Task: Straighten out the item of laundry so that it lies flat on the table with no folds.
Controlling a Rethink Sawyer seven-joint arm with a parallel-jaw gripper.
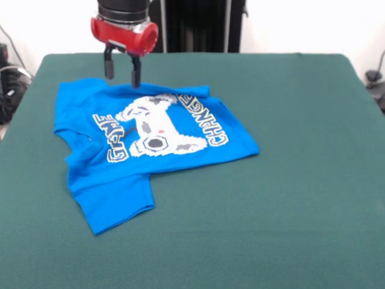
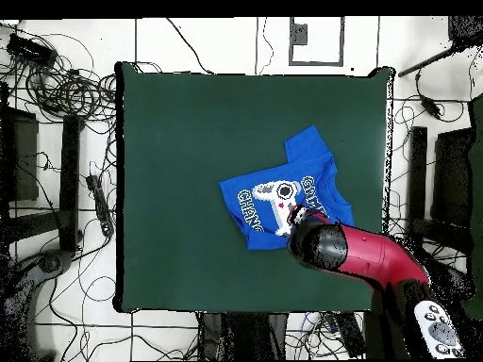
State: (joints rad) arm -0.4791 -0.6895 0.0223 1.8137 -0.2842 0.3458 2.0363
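Front view: blue T-shirt (image 1: pixel 144 147) spread on the left part of the green table (image 1: pixel 289 198), rotated so the collar points to the left edge of the picture and the hem to the right. White and grey controller print in the middle, with the words "GAME" and "CHANGER" on both sides of it, readable sideways. One sleeve lying flat and pointing toward the lower edge of the picture. Far side of the shirt not flat: a fold visible along the upper edge, near the word "CHANGER", where the cloth doubles over itself. Right part of the table bare. Gripper (image 1: pixel 123 67) hanging over the far edge of the shirt, under a red and black wrist; two dark fingers (image 1: pixel 109 65) pointing down, set apart with a clear gap, nothing between them. Tips just above or at the cloth; contact not possible to judge.

Overhead view: T-shirt (image 2: pixel 283 189) placed in the right half of the table (image 2: pixel 179 151), about midway between the lower edge and the upper one, at an angle to the table sides. Red arm (image 2: pixel 377 259) entering from the lower right corner, black end covering the lower edge of the shirt. Gripper itself hidden under the arm here. Cables (image 2: pixel 66 94) lying on the floor around the table.
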